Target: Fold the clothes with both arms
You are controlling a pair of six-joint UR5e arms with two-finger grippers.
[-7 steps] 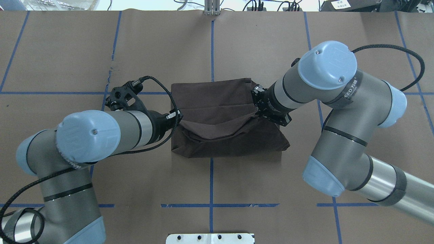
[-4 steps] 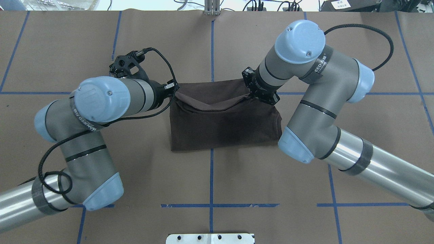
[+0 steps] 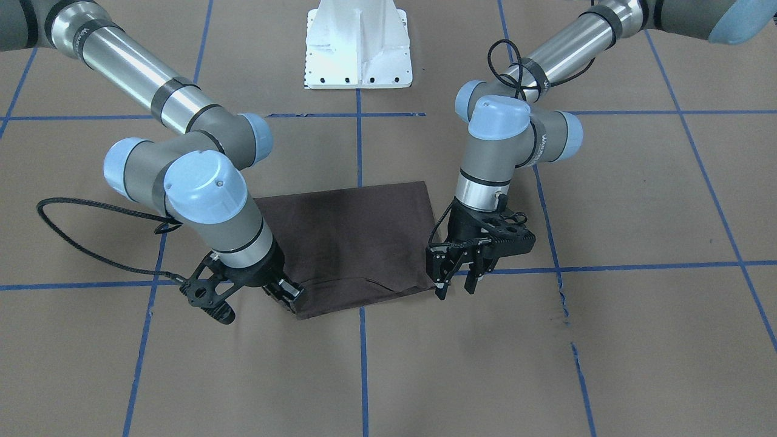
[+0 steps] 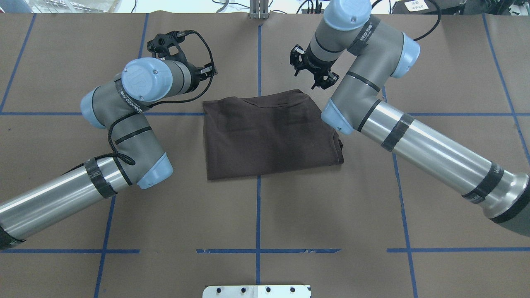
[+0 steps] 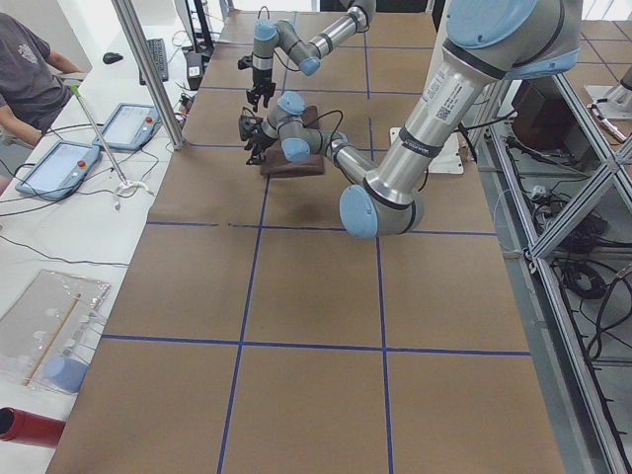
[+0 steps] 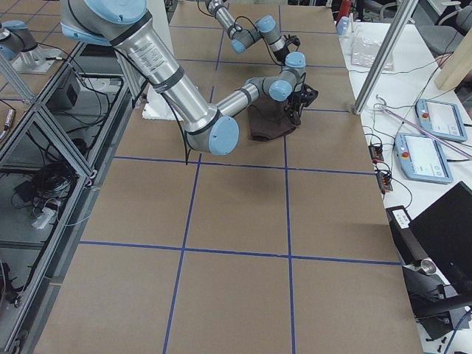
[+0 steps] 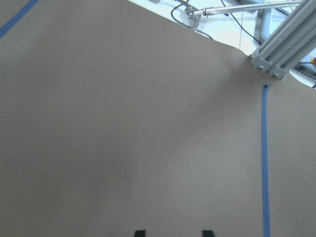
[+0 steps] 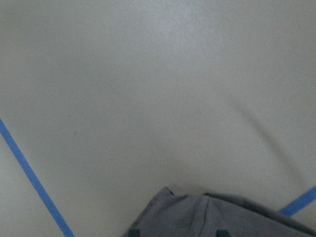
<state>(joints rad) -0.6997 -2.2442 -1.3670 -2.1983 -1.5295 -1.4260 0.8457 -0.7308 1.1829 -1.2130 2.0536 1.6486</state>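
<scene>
**A:** Wondering, is the folding done yet?

**B:** Pretty much, I'd say. T-shirt (image 4: 269,132) lies folded flat on the table (image 4: 256,215). My left pincer (image 3: 455,286) and right pincer (image 3: 286,294) sit wide open by its far corners, holding nothing. Maybe one more fold.

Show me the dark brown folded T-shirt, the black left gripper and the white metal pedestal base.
dark brown folded T-shirt (image 4: 269,136), overhead view, cloth's middle.
black left gripper (image 3: 456,284), front-facing view, between fingertips.
white metal pedestal base (image 3: 358,60), front-facing view, centre.

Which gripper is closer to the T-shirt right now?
Right. The right gripper is at one corner of the T-shirt; the left gripper hangs just off another, clear of the cloth.
</scene>
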